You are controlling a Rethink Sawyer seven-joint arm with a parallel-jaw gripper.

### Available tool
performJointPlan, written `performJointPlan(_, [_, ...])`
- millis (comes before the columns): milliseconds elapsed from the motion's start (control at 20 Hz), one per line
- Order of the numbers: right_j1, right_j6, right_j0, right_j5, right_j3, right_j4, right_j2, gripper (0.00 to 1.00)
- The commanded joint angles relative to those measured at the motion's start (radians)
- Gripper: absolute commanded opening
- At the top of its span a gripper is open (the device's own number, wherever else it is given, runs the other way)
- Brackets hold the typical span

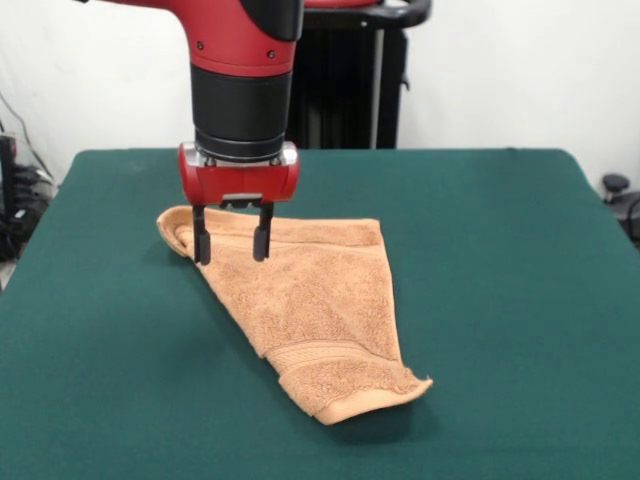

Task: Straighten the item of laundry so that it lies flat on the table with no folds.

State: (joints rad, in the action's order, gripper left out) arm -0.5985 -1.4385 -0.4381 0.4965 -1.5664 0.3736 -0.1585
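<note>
The orange-tan terry towel lies on the dark green table in a roughly triangular, folded shape, with a woven band and hemmed end toward the near side and a rolled corner at the far left. My gripper hangs straight down over the towel's far left corner. Its two black fingers are spread apart, open and empty, with the tips well above the cloth.
The robot's black pedestal stands behind the table's far edge. Cables and dark equipment sit off the table's left side, and a small dark object is off the right edge.
</note>
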Motion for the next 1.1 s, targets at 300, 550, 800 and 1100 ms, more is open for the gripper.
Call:
performJointPlan(300, [0.026, -0.105, 0.039, -0.009, -0.063, -0.011, -0.056, 1.00])
performJointPlan(550, [0.023, -0.079, 0.030, -0.009, -0.075, -0.008, -0.074, 1.00])
performJointPlan(800, [0.024, -0.066, 0.025, -0.015, -0.079, 0.001, -0.078, 1.00])
performJointPlan(1100, [0.020, -0.063, 0.023, -0.031, -0.081, 0.008, -0.080, 1.00])
